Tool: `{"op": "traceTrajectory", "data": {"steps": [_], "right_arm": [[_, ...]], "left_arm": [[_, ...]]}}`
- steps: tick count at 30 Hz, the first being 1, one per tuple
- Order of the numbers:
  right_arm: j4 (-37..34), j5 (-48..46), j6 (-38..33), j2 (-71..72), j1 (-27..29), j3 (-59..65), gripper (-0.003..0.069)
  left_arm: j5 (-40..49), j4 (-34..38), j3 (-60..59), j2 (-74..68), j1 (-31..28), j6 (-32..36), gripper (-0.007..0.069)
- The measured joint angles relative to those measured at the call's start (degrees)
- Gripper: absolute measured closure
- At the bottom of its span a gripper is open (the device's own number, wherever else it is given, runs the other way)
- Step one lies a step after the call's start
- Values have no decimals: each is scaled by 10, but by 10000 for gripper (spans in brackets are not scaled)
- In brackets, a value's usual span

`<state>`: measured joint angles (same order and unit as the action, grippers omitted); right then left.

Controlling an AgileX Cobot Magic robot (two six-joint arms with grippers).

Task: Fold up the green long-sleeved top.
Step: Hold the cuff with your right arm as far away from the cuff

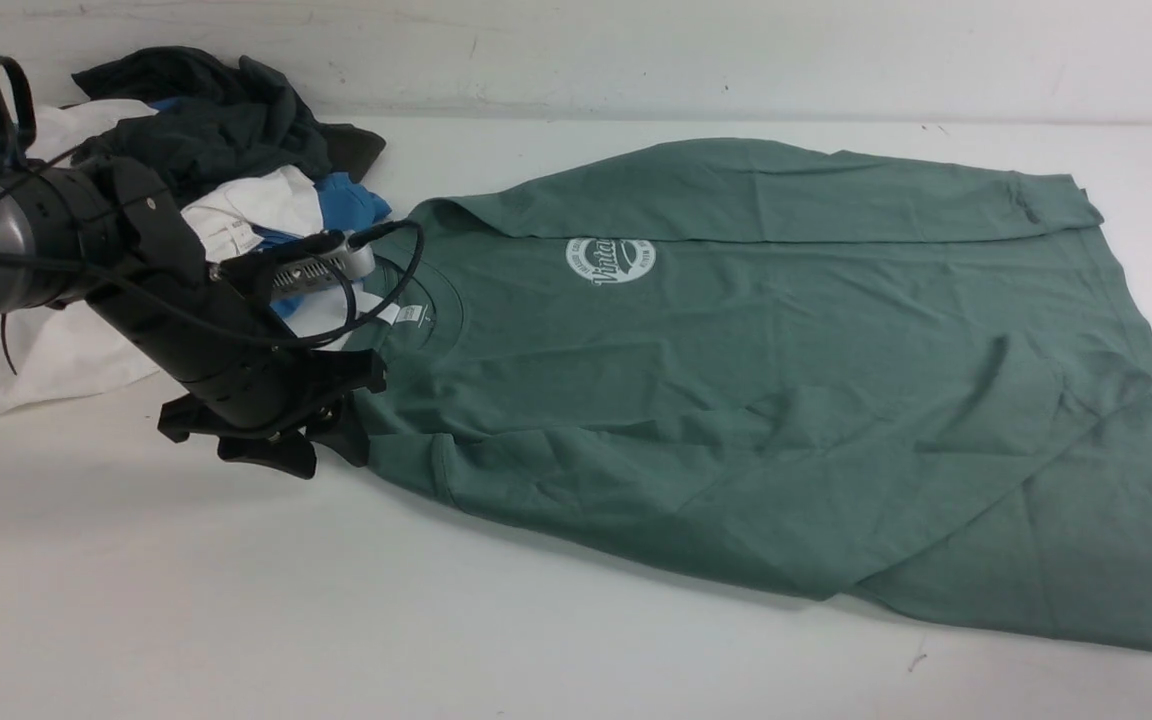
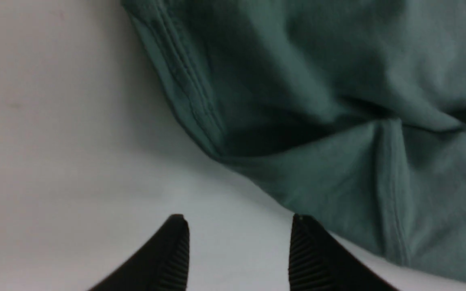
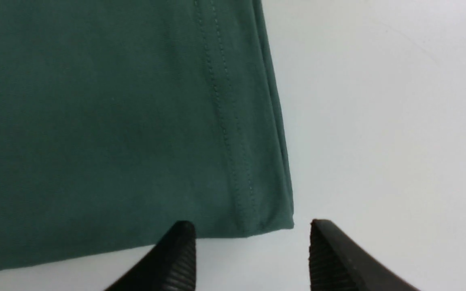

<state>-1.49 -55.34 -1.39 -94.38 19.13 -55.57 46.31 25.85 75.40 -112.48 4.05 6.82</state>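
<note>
The green long-sleeved top (image 1: 756, 400) lies spread over the white table (image 1: 236, 620), chest logo (image 1: 610, 260) up, collar toward the left, and both sleeves folded in over the body. My left gripper (image 1: 321, 445) hovers at the shoulder edge near the collar. In the left wrist view it (image 2: 239, 222) is open over bare table, with the green fabric (image 2: 338, 121) just beyond one fingertip. My right gripper (image 3: 251, 224) is open too, nothing between its fingers, and a stitched hem corner (image 3: 257, 202) lies just past the tips. The right arm is out of the front view.
A heap of other clothes sits at the back left behind my left arm: a dark grey garment (image 1: 216, 120), a white one (image 1: 56, 350) and a blue one (image 1: 351, 205). A pale wall (image 1: 636, 50) closes off the table's far side.
</note>
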Motion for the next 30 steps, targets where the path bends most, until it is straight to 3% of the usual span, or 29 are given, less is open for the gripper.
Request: {"op": "traceTrajectory", "data": {"steps": [5, 16, 19, 20, 21, 22, 23, 26, 30], "right_arm": [[0, 15, 0, -44, 0, 0, 251], [-4, 34, -4, -86, 1, -4, 267], [-6, 36, -5, -86, 1, -4, 318], [-8, 36, -5, -87, 1, -4, 400], [-10, 36, -5, -87, 1, -5, 445], [-11, 36, -5, -87, 1, -5, 468], [-14, 35, -5, -87, 1, -5, 564], [-15, 25, -5, -86, 1, -5, 620], [-5, 10, 0, -66, 1, 19, 620]], "left_arm": [[-35, 1, 0, -17, 0, 0, 239], [-66, 35, 2, -30, 0, 0, 243], [-71, 38, 6, -34, 0, 0, 283], [-74, 41, 8, -38, 0, 0, 342], [-74, 41, 8, -41, 0, 0, 402], [-74, 41, 8, -40, 0, 0, 413], [-77, 41, 8, -42, 0, 0, 507], [-78, 38, 8, -43, 0, 1, 603], [-64, 23, 4, -37, 0, 1, 626]]}}
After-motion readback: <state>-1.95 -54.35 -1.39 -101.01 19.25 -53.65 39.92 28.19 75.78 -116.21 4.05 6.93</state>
